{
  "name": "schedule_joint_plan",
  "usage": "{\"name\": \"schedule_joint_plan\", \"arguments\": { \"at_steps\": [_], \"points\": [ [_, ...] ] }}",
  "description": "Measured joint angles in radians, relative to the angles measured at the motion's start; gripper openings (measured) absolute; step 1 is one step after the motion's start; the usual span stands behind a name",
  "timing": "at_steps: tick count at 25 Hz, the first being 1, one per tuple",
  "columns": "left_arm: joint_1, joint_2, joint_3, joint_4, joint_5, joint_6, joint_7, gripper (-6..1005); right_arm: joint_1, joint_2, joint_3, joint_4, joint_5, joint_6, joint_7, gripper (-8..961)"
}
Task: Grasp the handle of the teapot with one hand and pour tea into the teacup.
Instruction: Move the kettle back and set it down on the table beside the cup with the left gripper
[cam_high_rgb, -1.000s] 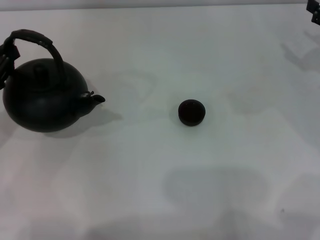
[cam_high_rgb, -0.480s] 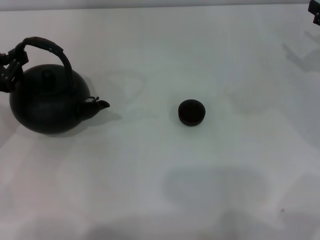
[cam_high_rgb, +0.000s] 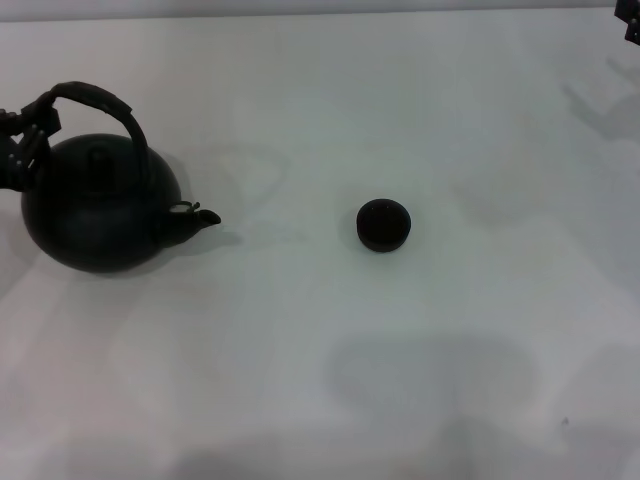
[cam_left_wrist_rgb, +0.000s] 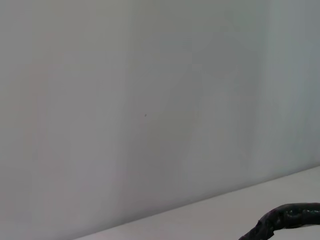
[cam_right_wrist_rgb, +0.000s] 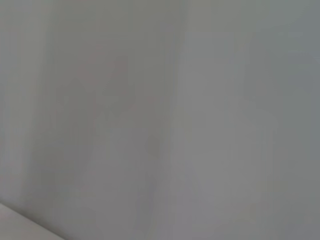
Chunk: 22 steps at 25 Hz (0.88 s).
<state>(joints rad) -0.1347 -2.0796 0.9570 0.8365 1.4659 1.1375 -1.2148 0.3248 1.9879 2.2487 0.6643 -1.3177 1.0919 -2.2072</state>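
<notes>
Head view, nearest ground first: bare white table (cam_high_rgb: 330, 380), faint shadows only.

Mid-depth, near centre: the teacup (cam_high_rgb: 384, 224), small, round, black, no handle, sitting upright on the table. Its inside reads as uniformly dark; whether it holds any liquid cannot be told. It stands well apart from everything else.

Same depth, far left: the teapot (cam_high_rgb: 98, 205), large matte-black round body, knobbed lid in place on top, short curved spout pointing right toward the teacup. Body looks close to upright, with a shadow under it on the right. Whether the base is touching the table or just clear of it cannot be told. Contents hidden by the lid.

The handle (cam_high_rgb: 100, 105) arches over the lid, dark and rough-textured, leaning toward the left side of the pot.

Left gripper (cam_high_rgb: 22, 140): at the left edge of the head view, reaching in from the left at the height of the handle's left end. Its dark fingers are closed round that end of the handle; the arm behind it is cut off by the frame edge.

Left wrist view: mostly pale blank wall and a strip of table, with a short piece of the rough black handle showing at one corner.

Farthest back, top right corner: right gripper (cam_high_rgb: 631, 22), only a dark sliver in view, away from both vessels. Its jaws are open.

Right wrist view: plain grey surface, nothing identifiable.
</notes>
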Motion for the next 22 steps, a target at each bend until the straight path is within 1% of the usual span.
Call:
{"name": "schedule_joint_plan", "arguments": {
  "at_steps": [6, 14, 22],
  "points": [
    [-0.019, 0.001, -0.007, -0.04, -0.006, -0.003, 0.044, 118, 0.0, 0.0, 0.0, 0.0, 0.0, -0.002, 0.0, 844],
    [-0.022, 0.001, -0.005, -0.062, -0.036, -0.006, 0.108, 118, 0.001, -0.001, 0.0, 0.002, 0.0, -0.013, 0.0, 844],
    [-0.029, 0.001, -0.001, -0.116, -0.075, -0.004, 0.192, 117, 0.008, -0.003, 0.0, 0.0, 0.0, -0.018, -0.001, 845]
  ]
}}
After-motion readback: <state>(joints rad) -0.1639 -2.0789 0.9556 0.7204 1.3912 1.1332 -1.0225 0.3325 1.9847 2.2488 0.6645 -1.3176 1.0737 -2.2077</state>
